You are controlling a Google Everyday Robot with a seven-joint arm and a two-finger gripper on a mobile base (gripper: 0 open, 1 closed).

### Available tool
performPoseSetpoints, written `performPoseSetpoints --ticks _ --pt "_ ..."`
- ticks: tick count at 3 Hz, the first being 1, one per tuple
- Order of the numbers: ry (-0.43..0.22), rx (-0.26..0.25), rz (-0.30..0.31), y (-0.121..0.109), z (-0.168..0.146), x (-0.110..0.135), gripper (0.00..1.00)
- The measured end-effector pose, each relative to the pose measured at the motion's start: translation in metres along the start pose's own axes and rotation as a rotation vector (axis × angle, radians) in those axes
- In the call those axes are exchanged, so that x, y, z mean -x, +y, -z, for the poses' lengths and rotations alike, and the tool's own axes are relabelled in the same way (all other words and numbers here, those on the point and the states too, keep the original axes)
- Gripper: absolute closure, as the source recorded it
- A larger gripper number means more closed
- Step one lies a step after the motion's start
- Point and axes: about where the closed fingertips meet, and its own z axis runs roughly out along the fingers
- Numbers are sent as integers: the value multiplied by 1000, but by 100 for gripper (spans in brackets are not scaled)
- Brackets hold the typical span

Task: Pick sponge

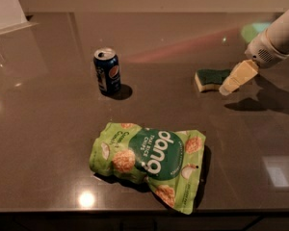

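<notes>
How far my jaws stand apart I cannot tell; my gripper (232, 81) shows as one pale yellow block slanting down from the right, low over the table (48, 143). The soda can (107, 71) stands upright at the left, its inside hidden. The green chip bag (151, 162) lies flat near the front edge, contents unseen. The sponge (211, 78) lies flat, green side up, its right end at my gripper's tip; touching or not, I cannot say.

Kitchenette counter (48, 143) bears soda can (107, 71), chip bag (149, 162); pincer (229, 86) hovers right.
</notes>
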Motion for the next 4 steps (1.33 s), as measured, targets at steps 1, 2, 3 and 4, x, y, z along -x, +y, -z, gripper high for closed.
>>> performPoseSetpoints --ticks 1,2,3,4 --pt "20 37 -15 -1 -25 -3 0" --pt "19 48 -13 0 -30 0 0" --pt "27 59 -8 3 -34 6 25" --pt "27 65 -5 5 -33 10 47"
